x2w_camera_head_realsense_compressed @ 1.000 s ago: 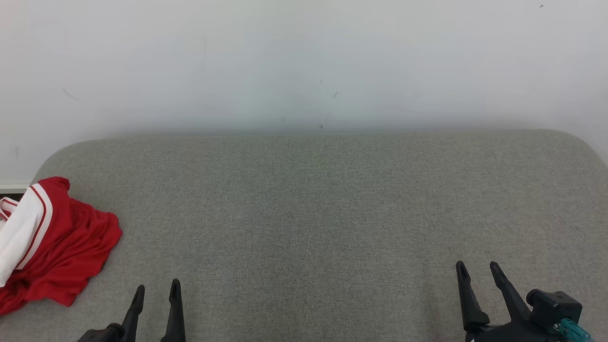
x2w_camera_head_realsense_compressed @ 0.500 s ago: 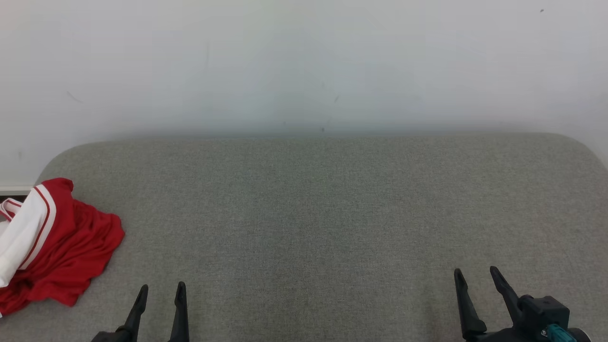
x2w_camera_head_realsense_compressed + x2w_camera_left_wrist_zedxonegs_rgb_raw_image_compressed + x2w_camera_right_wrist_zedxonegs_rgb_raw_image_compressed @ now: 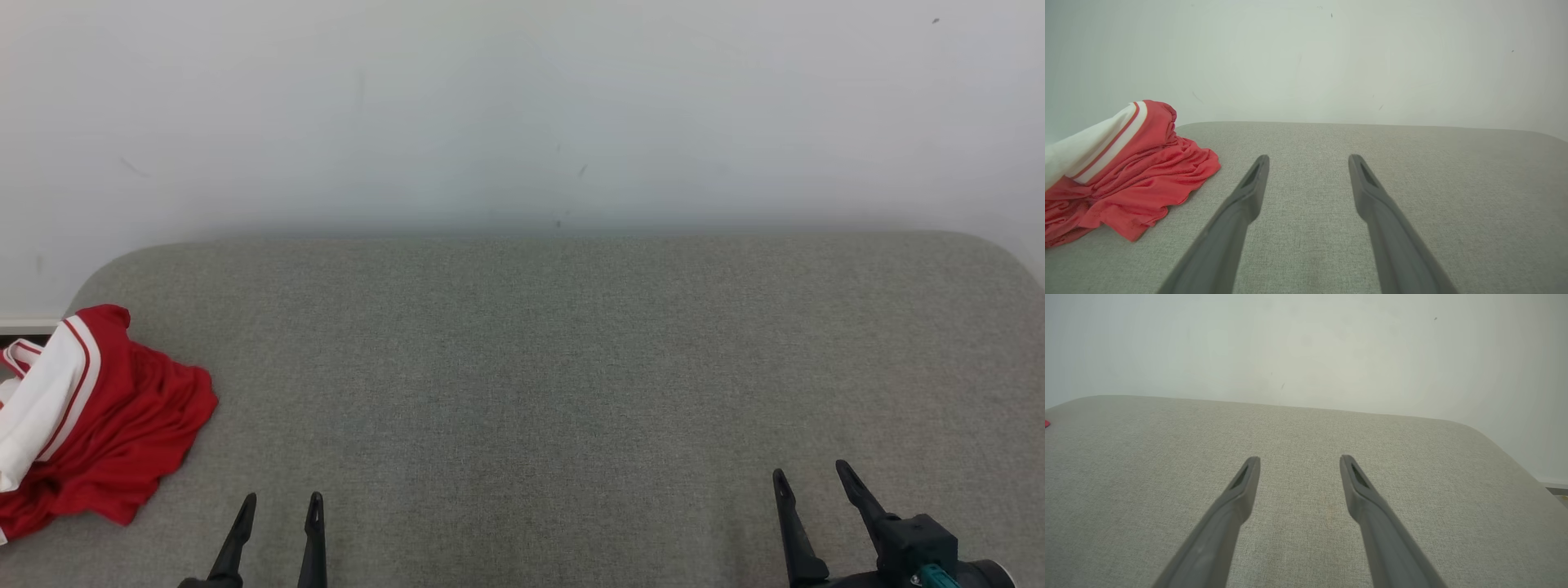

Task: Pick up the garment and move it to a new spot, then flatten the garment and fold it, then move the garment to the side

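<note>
The garment (image 3: 98,425) is red with a white, red-striped band and lies crumpled at the left end of the grey padded surface (image 3: 555,367). In the left wrist view the garment (image 3: 1131,179) sits left of my fingers. My left gripper (image 3: 279,502) stands open at the lower left, to the right of the garment and apart from it, and the left wrist view shows that gripper (image 3: 1308,158) empty. At the lower right my right gripper (image 3: 808,475) is open too, and in its own view the right gripper (image 3: 1298,459) has nothing between the fingers.
A pale wall (image 3: 522,114) rises right behind the grey surface. The surface has rounded far corners (image 3: 1000,249), and its left edge runs just beyond the garment. A strip of floor (image 3: 1557,492) shows past the right edge.
Both grippers have sunk slightly toward the bottom of the head view, the right one drifting a little left. The whole picture shifted a bit, so the camera moved. The garment lies as before.
</note>
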